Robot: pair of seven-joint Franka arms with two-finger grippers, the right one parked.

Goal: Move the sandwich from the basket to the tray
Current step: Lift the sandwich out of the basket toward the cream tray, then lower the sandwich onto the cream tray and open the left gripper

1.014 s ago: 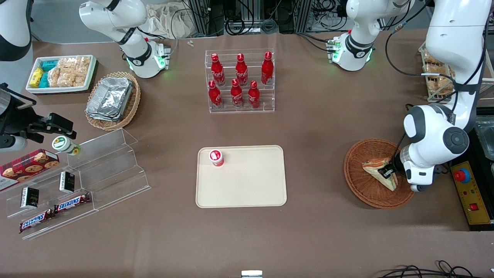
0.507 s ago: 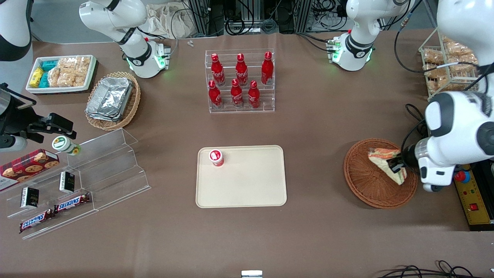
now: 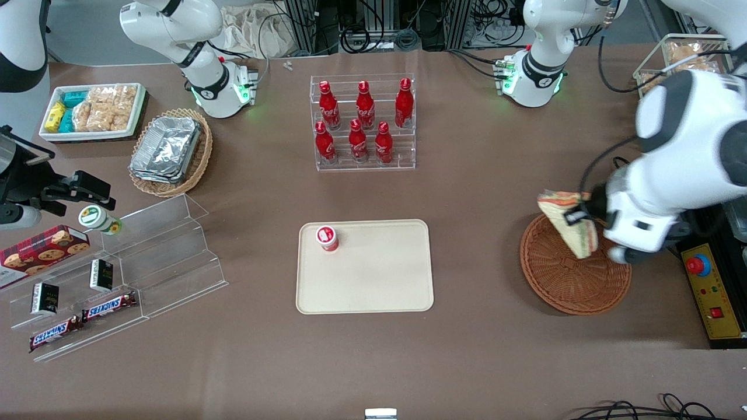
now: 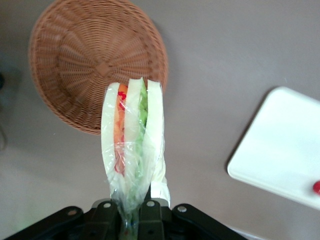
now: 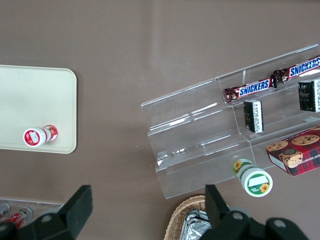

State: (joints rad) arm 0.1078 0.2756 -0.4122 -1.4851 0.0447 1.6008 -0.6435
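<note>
The sandwich (image 3: 569, 224) is up in the air, hanging over the far rim of the basket (image 3: 560, 286) and clear of the weave. The left arm's tool (image 3: 578, 217) is closed on it, pinching the wedge across its bread faces near 1 end, so most of it sticks out past the fingers.

My guess on handling: it's light, but soft and squashy, and the clear wrap looks slippery. A firm squeeze would mash the filling and a loose one could let it slide out. Gripping flat across the 2 bread faces, like it is now, seems the sane spot.

The wrist view shows the layers edge-on (orange, red and green between the white bread), the wrap bunched at the fingers, and nothing in the basket. It only catches 2 corners of the tray (image 3: 373, 286).

The front view shows the whole route. The tray sits on the bench (image 3: 478, 361) toward the parked arm's end, with a small red-capped cup (image 3: 327, 238) on its far corner. There's plenty of bare tray nearer the camera.
</note>
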